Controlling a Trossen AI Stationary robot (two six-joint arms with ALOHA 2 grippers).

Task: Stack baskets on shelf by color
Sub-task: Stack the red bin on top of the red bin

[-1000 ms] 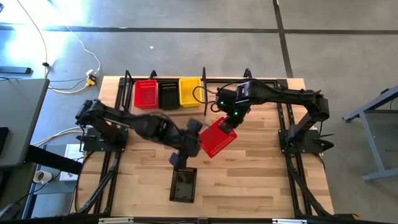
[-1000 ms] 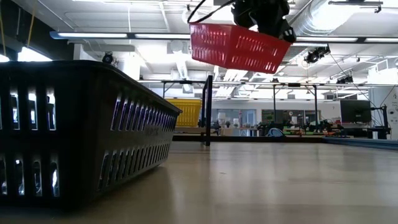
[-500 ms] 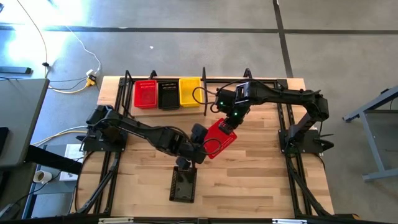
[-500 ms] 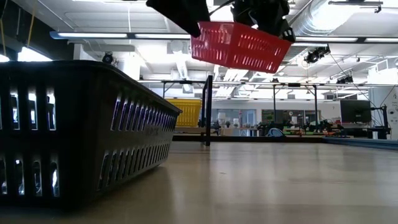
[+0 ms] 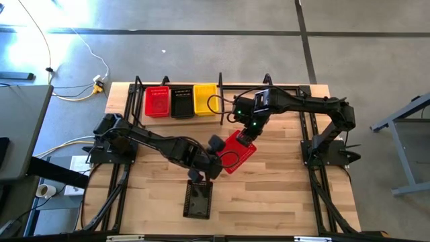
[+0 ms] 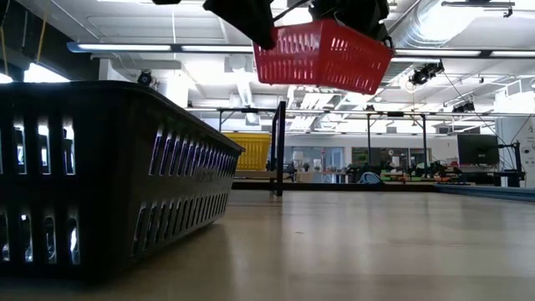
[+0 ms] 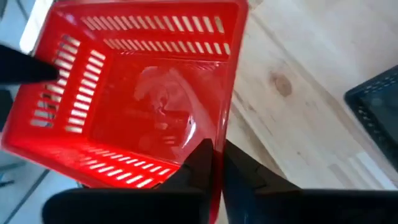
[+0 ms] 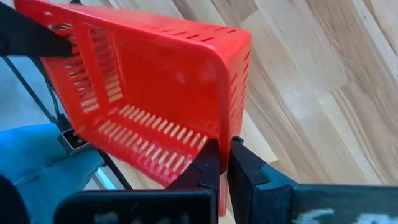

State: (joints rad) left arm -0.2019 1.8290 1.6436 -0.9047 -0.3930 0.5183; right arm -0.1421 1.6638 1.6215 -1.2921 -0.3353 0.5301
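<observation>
A: Where is the red basket (image 5: pixel 236 149) sitting right now?

B: It is hanging in the air, tilted, well out from the shelf (image 5: pixel 228 111) and over the wooden tabletop (image 5: pixel 282 188). The right gripper (image 5: pixel 246 135) is pinching the basket wall on the side nearer the shelf; the left gripper (image 5: pixel 216 161) is pinching the wall on the side away from it.

A: So both are gripping it?

B: Yes. In each wrist view the fingers (image 7: pixel 200 163) are pressed narrow on a thin red wall (image 8: pixel 233 93), one finger inside and one outside. It looks like a handover in the middle.

A: How is the basket going to behave?

B: I am judging it light and fairly stiff, thin moulded plastic with slotted sides. The smooth wall may be slippery, so a pinch on the upper edge of a wall seems the sensible hold.

A: And the shelf?

B: A red basket (image 5: pixel 157 101), a black one (image 5: pixel 182 101) and a yellow one (image 5: pixel 205 99) are standing on it side by side. Another black basket (image 5: pixel 199 199) is waiting on the tabletop, farther from the shelf than the held one.
</observation>
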